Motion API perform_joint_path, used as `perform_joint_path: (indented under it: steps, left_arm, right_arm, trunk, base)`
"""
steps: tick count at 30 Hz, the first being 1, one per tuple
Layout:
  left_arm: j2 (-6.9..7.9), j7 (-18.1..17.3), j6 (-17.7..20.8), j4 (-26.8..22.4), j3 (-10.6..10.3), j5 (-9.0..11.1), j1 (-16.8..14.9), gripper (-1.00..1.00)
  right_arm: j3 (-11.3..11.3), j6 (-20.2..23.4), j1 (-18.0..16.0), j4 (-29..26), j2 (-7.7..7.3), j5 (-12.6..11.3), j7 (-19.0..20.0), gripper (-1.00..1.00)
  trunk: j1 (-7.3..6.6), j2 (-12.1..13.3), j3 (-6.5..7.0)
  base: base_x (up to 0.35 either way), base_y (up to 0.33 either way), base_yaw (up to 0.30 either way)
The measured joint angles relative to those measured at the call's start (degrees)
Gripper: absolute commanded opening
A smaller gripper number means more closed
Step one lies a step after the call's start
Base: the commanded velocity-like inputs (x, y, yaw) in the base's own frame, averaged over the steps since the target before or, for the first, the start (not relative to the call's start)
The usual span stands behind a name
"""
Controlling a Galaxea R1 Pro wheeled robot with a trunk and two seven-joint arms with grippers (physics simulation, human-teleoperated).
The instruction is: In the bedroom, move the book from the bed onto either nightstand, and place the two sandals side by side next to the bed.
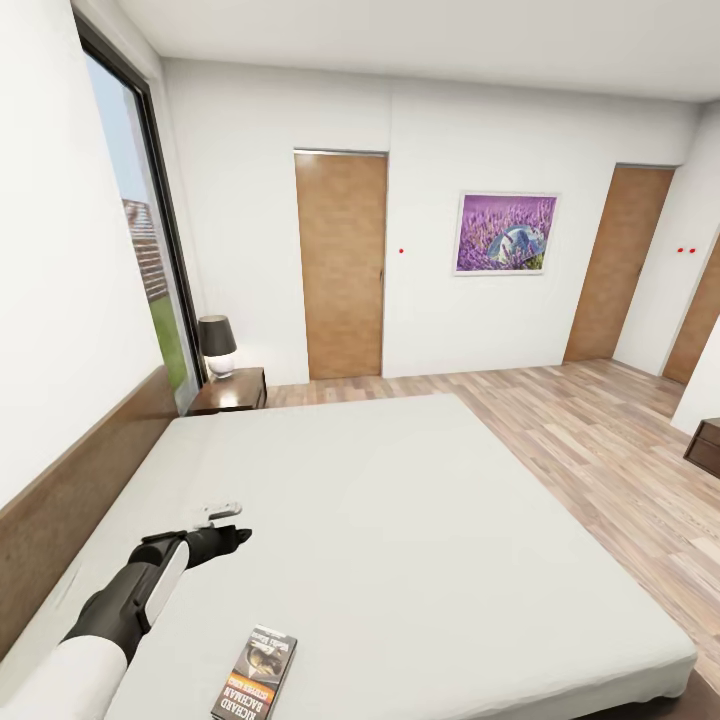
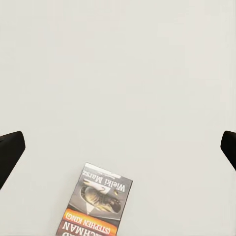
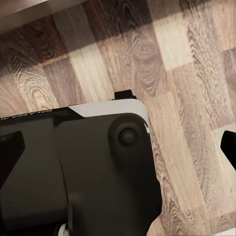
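My left pincer (image 1: 222,515) hovers over the bed (image 1: 400,520), out ahead of my dark forearm, on the side toward the headboard (image 1: 70,480). Through its wrist camera I see the two dark fingertips (image 2: 10,152) standing wide apart at the picture's edges, so it is spread and pinching nothing, with bare pale mattress (image 2: 128,73) between them. The book (image 1: 255,672) lies flat on the mattress just behind the pincer, nearer to my body and close to the bed's near edge, not touching the fingers; its dark cover with the face photo, orange band and white lettering faces up, also caught by the left wrist camera (image 2: 97,202).

My right pincer (image 3: 118,147) hangs over the light wood-plank floor (image 3: 187,98); its dark fingertips (image 3: 229,145) sit far apart at the picture's sides, so it too is spread and empty, above a dark and white part of my own body (image 3: 98,172).

Farther out, a nightstand (image 1: 232,390) stands at the bed's far corner against the headboard wall, carrying a lamp (image 1: 217,345) with a dark shade, next to the tall window (image 1: 140,240). On the far white wall are a brown door (image 1: 341,265), a purple lavender picture (image 1: 506,234) and another brown door (image 1: 618,262). A dark cabinet's edge (image 1: 705,445) shows at the right.
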Motion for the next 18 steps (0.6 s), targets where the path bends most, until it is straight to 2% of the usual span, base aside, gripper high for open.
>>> perform_joint_path:
  steps: [5,8,18]
  left_arm:
    - [-0.42,1.0,-0.3,0.5,-0.7,0.0,-0.2,1.0]
    - [-0.57,1.9,-0.5,0.7,-1.5,0.0,-0.2,1.0]
    - [-0.69,2.4,-0.6,0.8,-3.1,-0.1,-0.3,1.0]
  right_arm:
    - [-0.2,-0.1,1.8,0.0,-0.1,-0.1,0.0,1.0]
    - [-0.3,-0.3,4.3,0.1,-0.45,-0.2,0.0,1.0]
    - [-0.2,-4.4,7.5,0.0,-1.61,-0.2,-0.2,1.0]
  trunk:
    - [0.0,0.0,0.0]
    - [0.0,0.0,-0.01]
    - [0.0,0.0,0.0]
  base:
    - [0.0,0.0,0.0]
    - [0.0,0.0,0.0]
    - [0.0,0.0,0.0]
